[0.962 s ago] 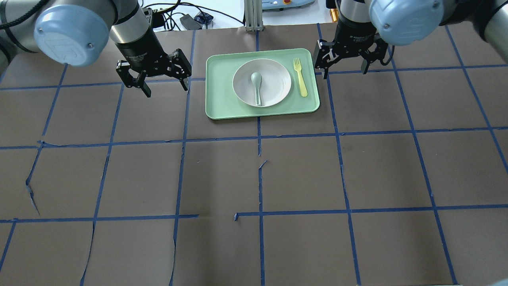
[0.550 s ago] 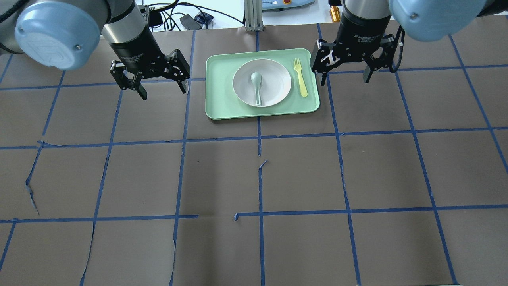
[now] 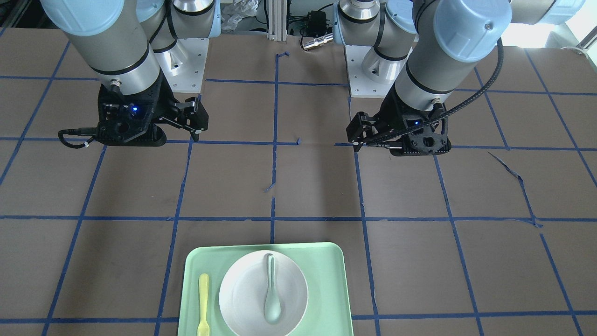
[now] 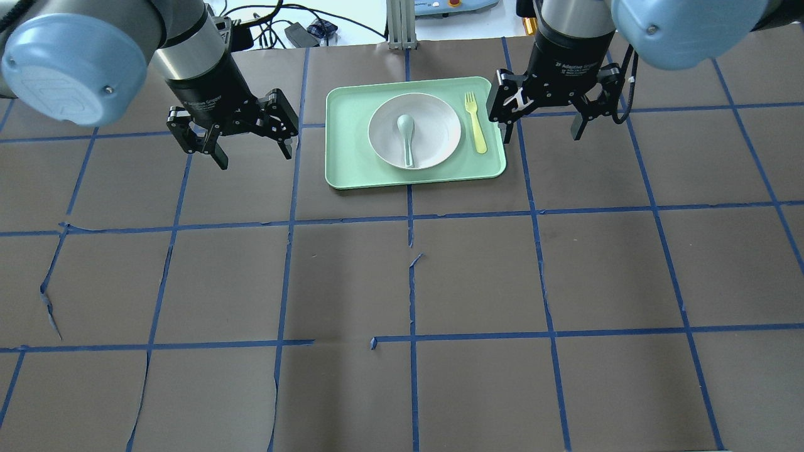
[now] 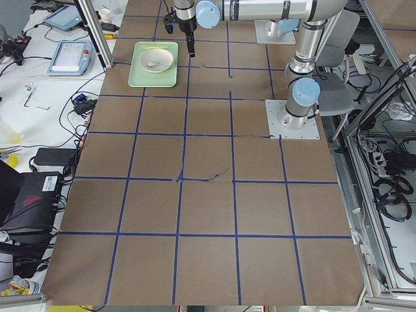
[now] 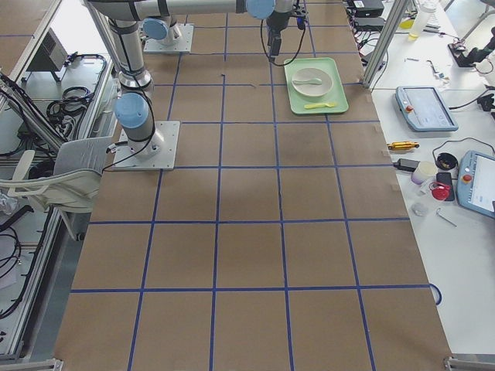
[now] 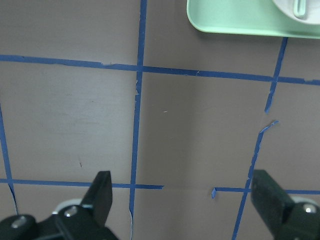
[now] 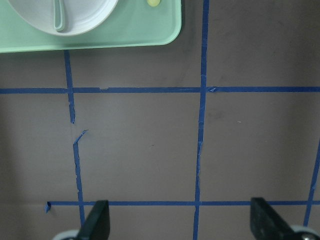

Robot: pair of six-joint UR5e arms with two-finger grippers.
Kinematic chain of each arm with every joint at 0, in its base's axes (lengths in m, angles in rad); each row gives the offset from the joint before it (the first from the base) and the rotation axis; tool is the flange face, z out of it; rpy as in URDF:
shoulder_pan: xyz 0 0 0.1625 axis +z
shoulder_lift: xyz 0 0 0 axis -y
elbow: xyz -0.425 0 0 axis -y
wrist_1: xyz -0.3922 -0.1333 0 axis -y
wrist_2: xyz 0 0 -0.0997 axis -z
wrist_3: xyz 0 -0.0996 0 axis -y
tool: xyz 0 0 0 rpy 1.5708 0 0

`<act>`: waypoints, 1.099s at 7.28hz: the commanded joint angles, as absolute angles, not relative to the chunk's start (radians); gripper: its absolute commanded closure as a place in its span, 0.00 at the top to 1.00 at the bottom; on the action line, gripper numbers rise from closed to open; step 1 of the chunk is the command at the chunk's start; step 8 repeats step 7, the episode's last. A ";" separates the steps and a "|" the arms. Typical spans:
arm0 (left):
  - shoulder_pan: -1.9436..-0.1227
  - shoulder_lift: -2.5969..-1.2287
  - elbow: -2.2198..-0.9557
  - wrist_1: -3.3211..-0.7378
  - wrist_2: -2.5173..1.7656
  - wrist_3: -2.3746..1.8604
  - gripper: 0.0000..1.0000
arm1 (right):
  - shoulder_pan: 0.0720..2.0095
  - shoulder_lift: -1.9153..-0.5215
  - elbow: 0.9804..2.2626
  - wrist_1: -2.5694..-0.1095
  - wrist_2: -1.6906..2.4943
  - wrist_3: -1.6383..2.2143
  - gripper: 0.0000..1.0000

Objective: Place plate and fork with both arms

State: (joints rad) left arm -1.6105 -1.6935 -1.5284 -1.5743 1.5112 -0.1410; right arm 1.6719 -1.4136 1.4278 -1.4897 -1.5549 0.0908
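Note:
The off-white plate (image 4: 440, 125) sits in the middle of a light green tray (image 4: 352, 169) at the far centre of the table. A grey-green spoon (image 4: 406, 135) lies in the plate. The pale yellow fork (image 4: 475, 122) lies on the tray just right of the plate. My left gripper (image 4: 255, 157) hangs open and empty over the table to the left of the tray. My right gripper (image 4: 540, 137) hangs open and empty just off the tray's right edge, near the fork. The left wrist view shows the tray's corner (image 7: 240, 20). The right wrist view shows the plate (image 8: 85, 17) and the fork's end (image 8: 153, 2).
Brown paper with a blue tape grid (image 4: 411, 213) covers the table, torn in places. An aluminium post (image 4: 401, 25), cables and devices stand beyond the far edge. The arm bases (image 3: 186, 70) are bolted on at the robot's side.
Both grippers have shifted a little toward the near side of the table and stayed open. The right one now hangs a little higher. Plate, spoon and fork have not moved.

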 commanded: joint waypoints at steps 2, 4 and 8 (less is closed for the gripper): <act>-1.614 -1.690 -1.532 -1.575 1.624 -0.176 1.00 | 1.672 -1.413 1.427 -1.503 -1.546 0.095 1.00; -1.615 -1.681 -1.528 -1.580 1.621 -0.186 1.00 | 1.672 -1.407 1.425 -1.506 -1.555 0.090 1.00; -1.614 -1.681 -1.528 -1.580 1.612 -0.186 1.00 | 1.672 -1.410 1.425 -1.506 -1.543 0.095 1.00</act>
